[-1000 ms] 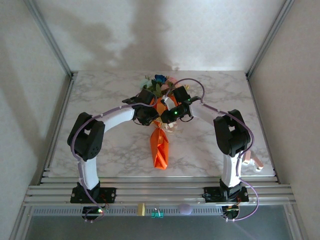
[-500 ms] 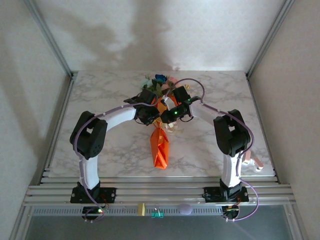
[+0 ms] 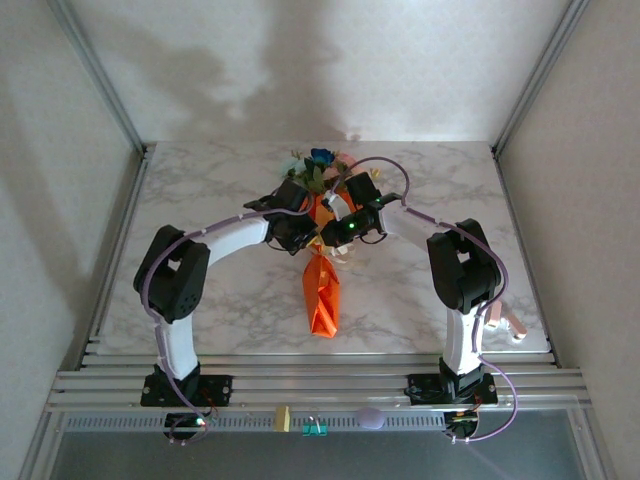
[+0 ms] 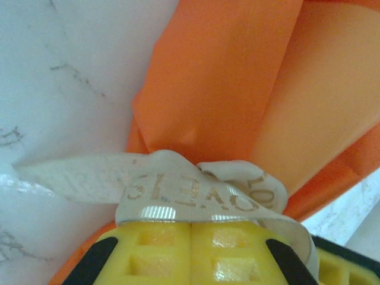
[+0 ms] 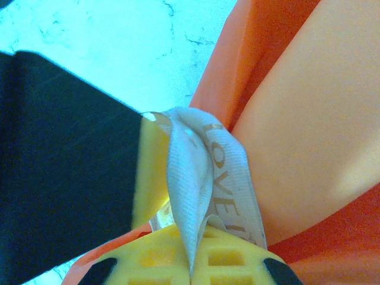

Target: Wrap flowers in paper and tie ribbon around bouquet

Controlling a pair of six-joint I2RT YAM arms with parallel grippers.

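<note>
The bouquet lies in the middle of the table: an orange paper [image 3: 321, 295] cone with its tip toward me and the flowers [image 3: 318, 165] at its far end. Both grippers meet over its middle. In the left wrist view, cream ribbon [image 4: 178, 190] with gold lettering crosses the paper [image 4: 225, 89] and runs into the tips of my left gripper [image 4: 191, 224], whose yellow fingers are pressed together on it. My right gripper [image 5: 193, 273] is shut on a folded loop of the ribbon [image 5: 222, 184] beside the paper [image 5: 309, 119]. From above, the left gripper [image 3: 305, 235] and right gripper [image 3: 335, 232] nearly touch.
In the right wrist view the left gripper's black body [image 5: 59, 166] stands close on the left. The marble table [image 3: 200, 300] is bounded by aluminium rails [image 3: 320, 382] in front and posts at the sides. A small pink and white object [image 3: 510, 325] lies near the right front corner.
My left gripper has closed onto the ribbon. The left arm has shifted slightly, and the paper cone's tip has swung a little to the right. The right arm stays put.
</note>
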